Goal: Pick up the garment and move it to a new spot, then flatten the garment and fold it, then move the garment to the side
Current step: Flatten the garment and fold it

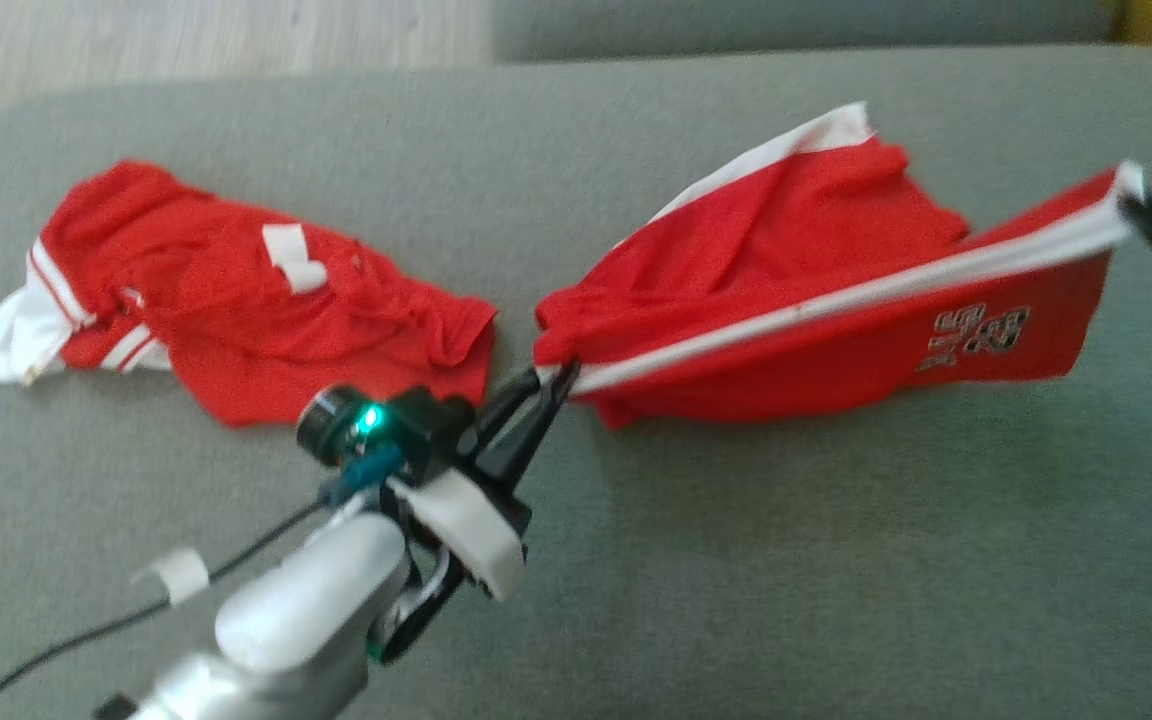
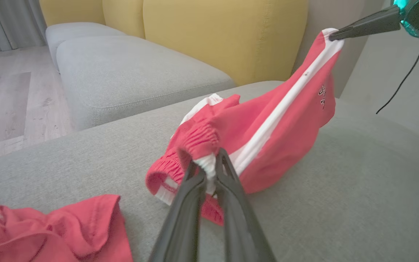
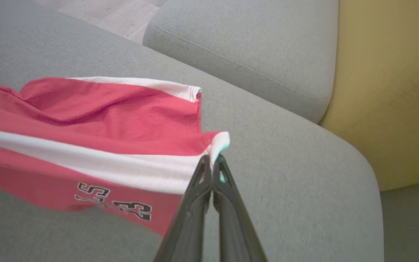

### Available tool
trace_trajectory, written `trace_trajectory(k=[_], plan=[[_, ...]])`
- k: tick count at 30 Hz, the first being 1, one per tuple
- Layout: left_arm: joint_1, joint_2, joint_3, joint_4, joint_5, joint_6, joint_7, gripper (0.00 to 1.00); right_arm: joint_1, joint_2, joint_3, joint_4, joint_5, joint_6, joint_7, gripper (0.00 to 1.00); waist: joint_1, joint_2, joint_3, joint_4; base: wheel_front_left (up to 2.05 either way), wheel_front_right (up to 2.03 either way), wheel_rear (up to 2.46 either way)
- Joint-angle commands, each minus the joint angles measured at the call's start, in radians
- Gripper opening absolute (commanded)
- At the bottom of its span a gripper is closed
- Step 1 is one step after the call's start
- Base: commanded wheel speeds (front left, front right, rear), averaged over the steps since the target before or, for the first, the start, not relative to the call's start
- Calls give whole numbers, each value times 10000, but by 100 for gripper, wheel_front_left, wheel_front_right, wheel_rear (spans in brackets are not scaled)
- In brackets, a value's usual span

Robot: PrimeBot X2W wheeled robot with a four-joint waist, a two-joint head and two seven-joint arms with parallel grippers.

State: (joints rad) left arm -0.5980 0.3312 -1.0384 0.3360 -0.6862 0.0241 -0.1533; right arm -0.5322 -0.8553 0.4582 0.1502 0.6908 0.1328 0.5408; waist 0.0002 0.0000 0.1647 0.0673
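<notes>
The garment is a pair of red shorts with a white side stripe and black lettering, stretched in the air over the grey sofa cushion. My left gripper is shut on its elastic waistband; in the left wrist view my left gripper pinches the white stripe end of the garment. My right gripper is shut on the hem at the far right; in the right wrist view my right gripper grips the hem corner of the garment. The lower fabric sags toward the cushion.
A second red garment with white trim lies crumpled on the cushion at the left, also seen as the second red garment. Another grey cushion and yellow backrests lie beyond. Wooden floor is past the sofa edge.
</notes>
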Motion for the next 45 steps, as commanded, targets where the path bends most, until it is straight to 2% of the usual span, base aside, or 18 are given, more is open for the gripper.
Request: trace_trajectory(k=[1,12,20,28,29,30,31,32,41,42,43,45], plan=[[-569,202,452,-72,81,-31,2,0,-331,-319,-68,-66,-165,-21,60,0,-2,0,538,389,0,0,0],[-2211,-597,436,1152,48,-760,292,0,-3233,76,1372,1226,-1085,-21,242,0,-2,0,2209,1041,0,0,0],[-3035,-1089,427,2019,-30,-1080,233,0,-4674,495,2283,2525,-1349,-21,-391,0,-2,0,2750,1260,0,0,0],[-3526,-1342,303,2403,-86,-1314,6,0,-5487,732,3036,3611,-1357,-21,-1108,0,-2,0,3074,1424,0,0,0],[-3566,-1365,289,2444,-97,-1330,-12,25,-5569,764,3115,3730,-1350,-21,-1200,0,-2,0,3098,1438,0,0,0],[-3608,-1386,275,2481,-100,-1343,-37,65,-5646,795,3184,3850,-1341,-21,-1288,0,-2,0,3122,1454,0,0,0],[-3654,-1408,267,2508,-96,-1352,-76,98,-5719,825,3246,3965,-1330,-21,-1386,0,-2,0,3145,1473,0,0,0],[-3697,-1427,261,2530,-89,-1359,-125,100,-5790,854,3303,4083,-1325,-21,-1492,0,-2,0,3162,1490,0,0,0],[-3827,-1542,518,2699,-190,-1276,-595,100,-6142,1203,3574,5173,-1322,-21,-2508,0,-2,0,3138,1698,0,0,0],[-3839,-1544,558,2708,-191,-1243,-643,100,-6178,1233,3607,5328,-1357,-21,-2613,81,-2,0,3122,1724,0,0,0],[-3847,-1544,590,2715,-186,-1216,-687,100,-6172,1285,3660,5517,-1348,-21,-2610,100,-2,0,3091,1747,0,0,0],[-3838,-1538,694,2709,-207,-1150,-778,100,-6213,1378,3712,5782,-1398,-21,-2866,100,-2,0,3001,1767,0,0,0]])
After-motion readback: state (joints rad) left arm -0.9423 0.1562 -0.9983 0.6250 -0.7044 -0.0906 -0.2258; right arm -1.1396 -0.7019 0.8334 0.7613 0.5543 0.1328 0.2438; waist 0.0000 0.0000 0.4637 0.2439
